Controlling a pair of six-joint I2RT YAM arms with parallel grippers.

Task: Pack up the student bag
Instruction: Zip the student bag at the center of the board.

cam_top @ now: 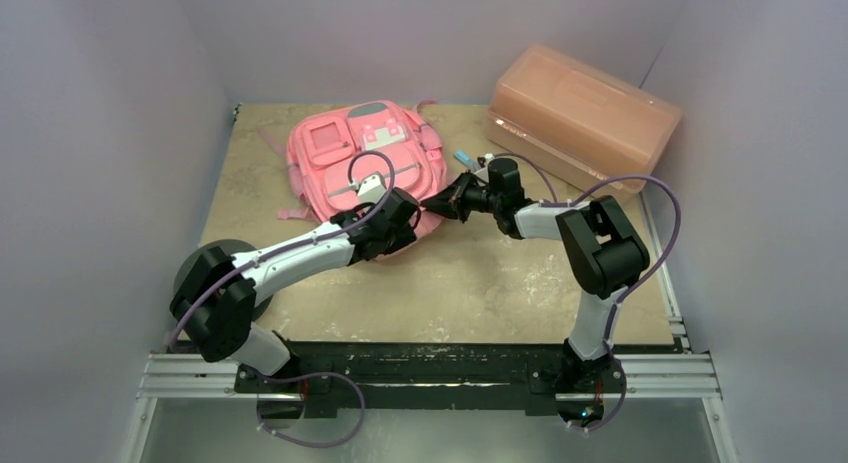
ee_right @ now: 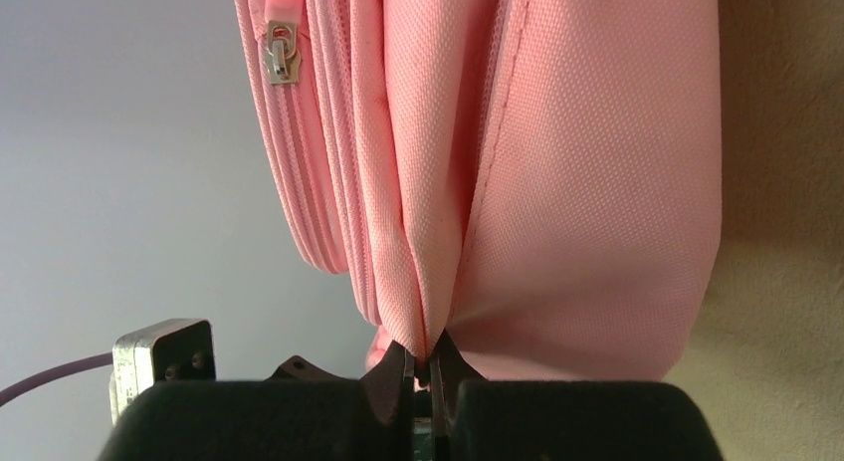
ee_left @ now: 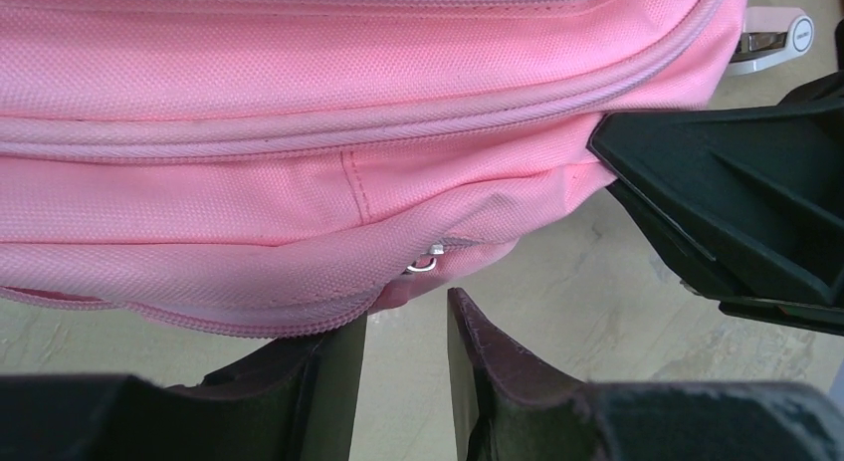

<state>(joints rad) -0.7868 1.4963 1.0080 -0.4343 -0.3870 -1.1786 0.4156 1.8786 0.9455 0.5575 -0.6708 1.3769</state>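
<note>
Unzipping, we judge: right hand point(ee_right: 430, 355) pinches the student bag point(cam_top: 330, 148); left hand point(ee_left: 406, 314), jaws apart, must next catch the zipper pull point(ee_left: 424, 262).

white arm links point(cam_top: 300, 253), chunky black joints point(cam_top: 600, 248), lilac cables point(ee_right: 50, 381), black end effector fingers point(ee_left: 498, 381), small screwed metal block point(ee_right: 159, 361)

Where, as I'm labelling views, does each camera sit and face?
Top: above and behind the bases, looking down at the table, bag and box; both arms show.
Left wrist: on the left arm, facing the bag's side; left hand open below, right hand at right.
Right wrist: on the right arm, facing bag fabric pinched in its shut hand.
Shared: the bag, in all three.
</note>
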